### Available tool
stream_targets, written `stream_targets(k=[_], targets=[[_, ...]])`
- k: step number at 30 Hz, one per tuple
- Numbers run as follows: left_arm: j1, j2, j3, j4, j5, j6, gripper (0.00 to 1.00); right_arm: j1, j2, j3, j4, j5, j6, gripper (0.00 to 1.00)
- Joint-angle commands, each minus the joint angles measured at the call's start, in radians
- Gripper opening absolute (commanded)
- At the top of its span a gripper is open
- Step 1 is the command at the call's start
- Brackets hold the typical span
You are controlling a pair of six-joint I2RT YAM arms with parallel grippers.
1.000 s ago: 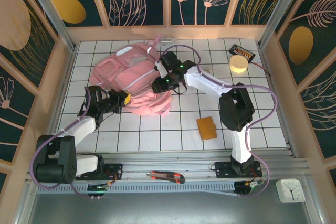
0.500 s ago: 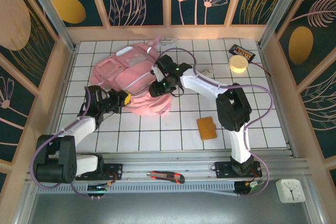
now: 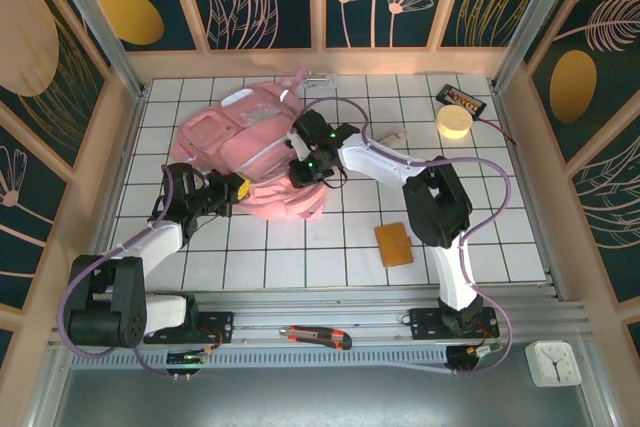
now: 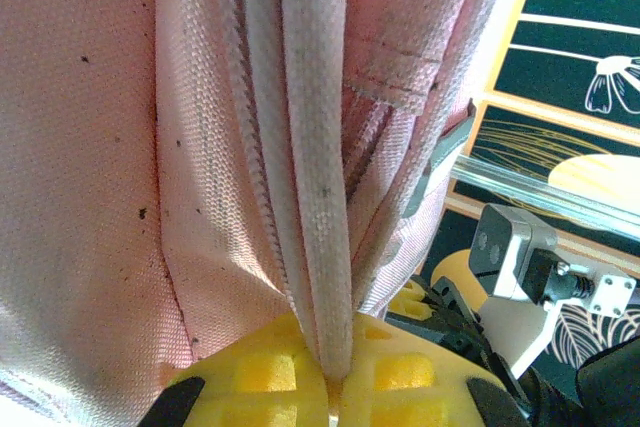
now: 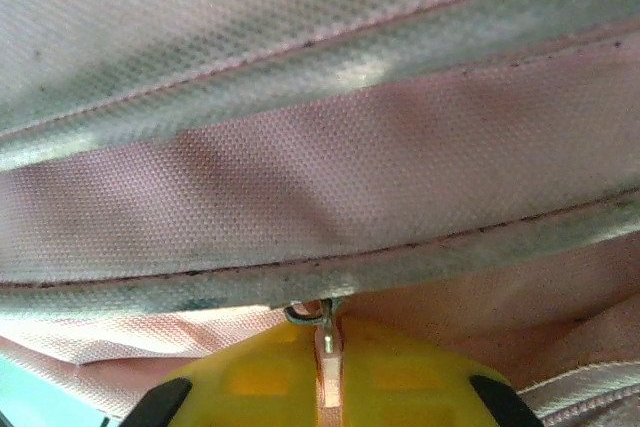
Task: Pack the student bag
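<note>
The student bag (image 3: 245,142), a big soft pink backpack with pale strips, lies at the back left of the tiled table. My left gripper (image 3: 237,188) is at its near edge, shut on a pale webbing strip (image 4: 315,197) of the bag beside a zipper line. My right gripper (image 3: 297,173) presses against the bag's right side. Its yellow pads (image 5: 250,377) are shut on a small pink zipper pull (image 5: 327,362) that hangs from a metal ring under a grey strip.
A brown wallet-like pad (image 3: 394,243) lies near the right arm's base. At the back right are a yellow tape roll (image 3: 454,123) and a dark calculator (image 3: 463,100). A red-and-black cutter (image 3: 315,336) rests on the front rail, a white clock (image 3: 552,362) at the bottom right.
My right gripper moved left and down along the bag and closed on the zipper pull. The left gripper stayed shut on the strip.
</note>
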Motion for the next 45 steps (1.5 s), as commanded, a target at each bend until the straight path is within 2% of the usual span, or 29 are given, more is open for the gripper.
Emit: stream_targets(k=[1,3,11,19,24,29,31,33,39,41,45], targets=[[0.011,-0.001,0.018,0.078,0.008,-0.026,0.0,-0.002,-0.013,0.006,-0.042,0.074,-0.013,0.05],[0.011,-0.006,0.021,0.058,0.006,-0.01,0.0,-0.003,-0.033,-0.007,-0.048,0.099,-0.017,0.0],[0.029,-0.037,0.01,0.012,-0.001,0.022,0.0,-0.095,-0.081,-0.072,-0.059,0.183,-0.049,0.0],[0.034,-0.064,-0.004,0.002,0.0,0.022,0.0,-0.149,-0.025,0.029,-0.096,0.237,-0.076,0.0],[0.047,-0.074,-0.013,-0.001,-0.003,0.024,0.0,-0.145,-0.042,0.011,-0.092,0.186,-0.08,0.0],[0.073,-0.052,0.028,-0.029,-0.017,0.056,0.01,-0.075,-0.101,-0.085,-0.049,0.109,-0.065,0.0],[0.089,-0.027,0.063,-0.065,-0.026,0.091,0.07,-0.037,-0.119,-0.115,-0.033,0.088,-0.043,0.0],[0.107,0.007,0.105,-0.099,-0.026,0.127,0.19,0.003,-0.129,-0.135,-0.016,0.064,-0.013,0.0],[0.13,0.03,0.242,-0.322,-0.072,0.275,0.61,0.091,-0.105,-0.111,0.014,0.011,0.06,0.0],[0.129,-0.002,0.236,-0.359,-0.088,0.282,0.68,0.096,-0.086,-0.098,0.027,-0.011,0.073,0.0],[0.13,-0.084,0.201,-0.399,-0.107,0.263,0.72,0.101,-0.05,-0.037,0.011,-0.035,0.067,0.0]])
